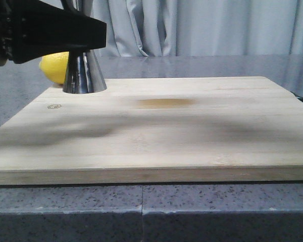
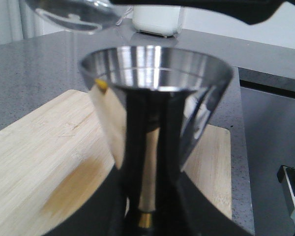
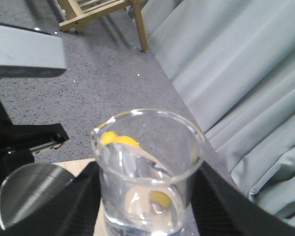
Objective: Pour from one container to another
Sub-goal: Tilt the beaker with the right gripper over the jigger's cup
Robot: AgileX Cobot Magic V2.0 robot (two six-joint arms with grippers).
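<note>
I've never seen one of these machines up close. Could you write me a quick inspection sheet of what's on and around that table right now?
Surface: pale wooden board with a brownish stain, lying on a grey speckled counter.
Job's things: steel jigger held in the air above the board's left part; glass beaker tilted above its rim, a thin stream falling beside or into it.
Clutter: a lemon behind the jigger.
Grippers: left gripper fingers clamp the jigger's waist; right gripper fingers clamp the beaker.
Cables: a black cable and plug by a white power strip.
Surroundings: grey curtain behind; wooden furniture legs and a white appliance nearby.
</note>
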